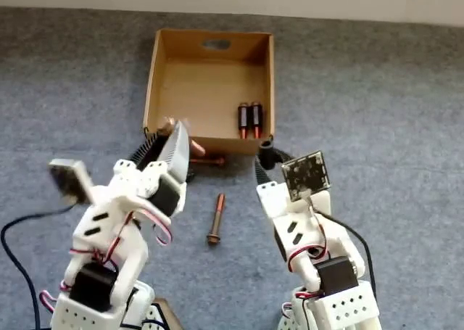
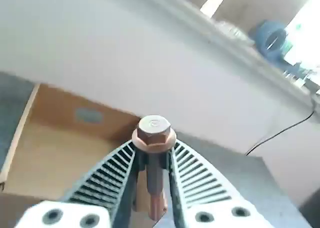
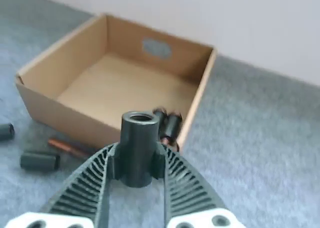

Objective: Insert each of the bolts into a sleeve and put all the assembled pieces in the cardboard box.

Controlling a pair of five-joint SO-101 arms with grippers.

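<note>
In the high view the cardboard box (image 1: 154, 76) sits at the upper centre of the frame. It is a shallow, topless tray of plain brown board with an oval hand-hole in its far wall. Two assembled pieces (image 1: 250, 120) lie side by side in the box's lower right corner, against the near wall. Each is a black sleeve with a copper-coloured end showing.

The left gripper (image 2: 154, 150) is at centre left of the high view, just beside the box's near left corner. Its ribbed black fingers (image 2: 115, 173) are clamped on the shank of a held bolt (image 2: 154, 130). The bolt is smooth copper-toned metal, and its hexagonal, flanged head stands clear above the fingertips.

The right gripper (image 3: 138, 160) is right of centre in the high view, just beside the box's near right corner. Its ribbed fingers press against both sides of a held sleeve (image 3: 137, 130). This is a matte black cylinder with a round hollow bore, standing upright with the bore facing up.

The table is covered with a grey, nubbly carpet (image 1: 377, 91). A loose bolt (image 1: 215, 219) lies on it at the centre of the frame, between the two arms, with its head toward the lower edge. A second bolt (image 1: 210, 159) lies along the outside of the box's near wall. In the right wrist view two loose sleeves (image 3: 39, 161), short black cylinders, lie on their sides on the carpet near that second bolt.
</note>
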